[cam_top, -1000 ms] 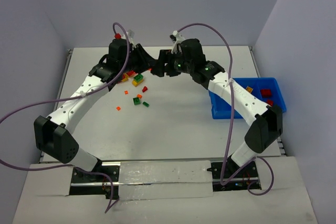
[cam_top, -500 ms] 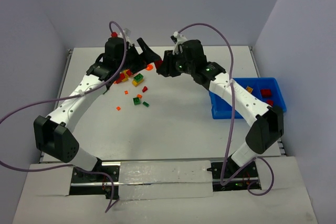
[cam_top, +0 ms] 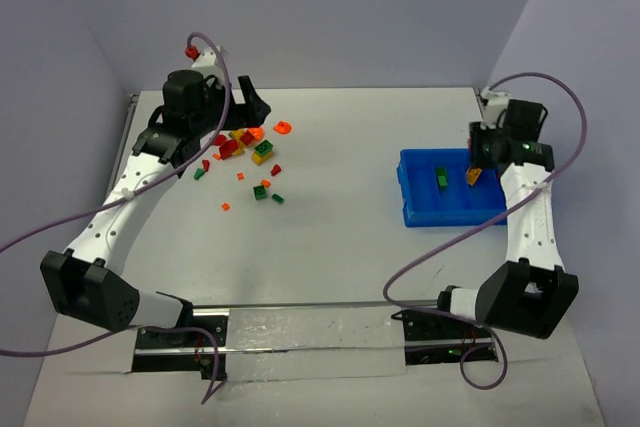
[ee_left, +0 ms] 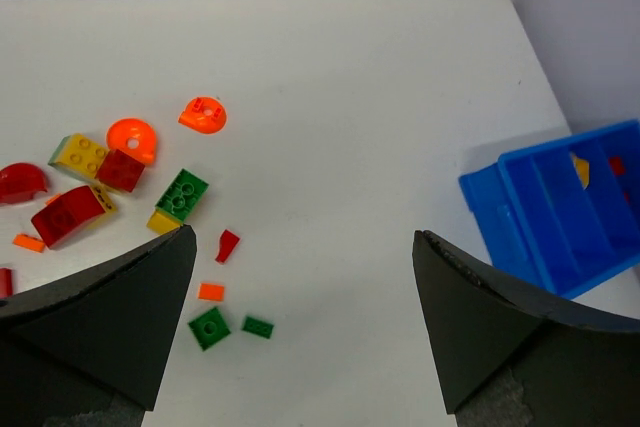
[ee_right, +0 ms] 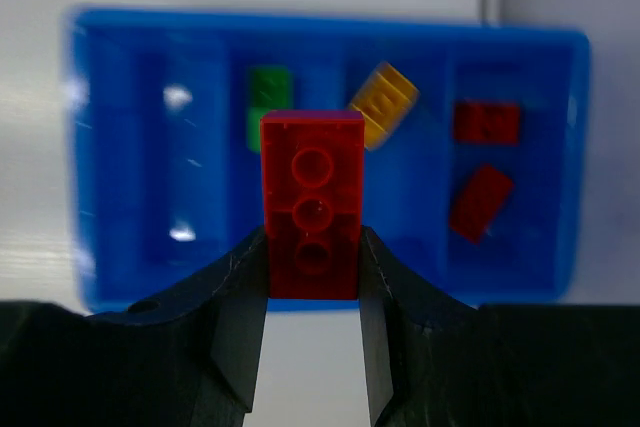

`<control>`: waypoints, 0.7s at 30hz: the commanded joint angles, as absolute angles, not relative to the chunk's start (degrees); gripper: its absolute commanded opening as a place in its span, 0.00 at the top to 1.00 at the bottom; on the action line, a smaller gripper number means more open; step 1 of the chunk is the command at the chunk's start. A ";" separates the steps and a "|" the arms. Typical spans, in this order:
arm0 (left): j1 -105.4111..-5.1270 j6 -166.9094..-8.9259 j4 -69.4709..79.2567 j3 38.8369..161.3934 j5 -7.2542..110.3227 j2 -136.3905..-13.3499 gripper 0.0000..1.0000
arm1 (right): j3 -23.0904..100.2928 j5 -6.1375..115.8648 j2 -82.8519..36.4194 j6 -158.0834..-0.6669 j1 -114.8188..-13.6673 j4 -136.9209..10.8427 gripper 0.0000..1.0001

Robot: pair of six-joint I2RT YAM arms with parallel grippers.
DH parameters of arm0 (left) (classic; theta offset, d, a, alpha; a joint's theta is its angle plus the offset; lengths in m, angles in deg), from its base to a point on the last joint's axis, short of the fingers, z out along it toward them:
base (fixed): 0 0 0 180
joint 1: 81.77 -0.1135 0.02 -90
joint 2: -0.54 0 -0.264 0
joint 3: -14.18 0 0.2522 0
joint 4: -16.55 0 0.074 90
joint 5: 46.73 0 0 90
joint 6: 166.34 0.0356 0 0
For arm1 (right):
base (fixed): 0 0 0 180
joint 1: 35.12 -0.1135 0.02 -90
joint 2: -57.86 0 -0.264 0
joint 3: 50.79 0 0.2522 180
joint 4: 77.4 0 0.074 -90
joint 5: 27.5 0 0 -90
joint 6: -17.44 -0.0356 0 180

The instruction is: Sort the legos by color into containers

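My right gripper (ee_right: 313, 237) is shut on a red lego brick (ee_right: 312, 202), which stands upright between its fingers over the blue bin (ee_right: 120, 247). The containers in the bin hold a green brick (ee_right: 268, 97), a yellow brick (ee_right: 383, 102) and two red bricks (ee_right: 487, 123). In the top view the right gripper (cam_top: 480, 152) hangs over the bin's far right part (cam_top: 405, 187). My left gripper (ee_left: 303, 237) is open and holds nothing, above the table beside the loose legos (cam_top: 245, 142) at the back left.
The loose pile holds red, yellow and green bricks (ee_left: 182, 193), two round orange pieces (ee_left: 203, 114) and small green plates (ee_left: 209, 327). A few small bits (cam_top: 225, 207) lie nearer the middle. Walls close the table at the back and sides.
The two grippers met at the back centre; the left one opened and drew back left. The right arm swung right with the red brick to above the bin.
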State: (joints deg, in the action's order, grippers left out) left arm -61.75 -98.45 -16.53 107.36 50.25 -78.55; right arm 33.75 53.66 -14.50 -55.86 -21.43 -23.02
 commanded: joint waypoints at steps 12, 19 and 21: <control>-61.64 -86.48 -23.23 111.67 58.89 -84.33 0.01 | 35.86 65.49 -30.19 -41.01 -4.04 -20.12 0.98; -61.64 -86.22 -23.40 111.35 57.70 -84.97 0.01 | 36.37 65.66 -36.33 -41.05 -1.68 -23.71 0.96; -61.66 -86.18 -23.45 111.35 57.45 -85.09 0.01 | 36.82 65.84 -37.21 -41.10 -1.63 -24.37 0.94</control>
State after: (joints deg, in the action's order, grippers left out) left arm -61.74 -87.40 -23.61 108.48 57.25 -84.90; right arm 34.12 64.80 -35.51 -41.59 -2.16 -20.94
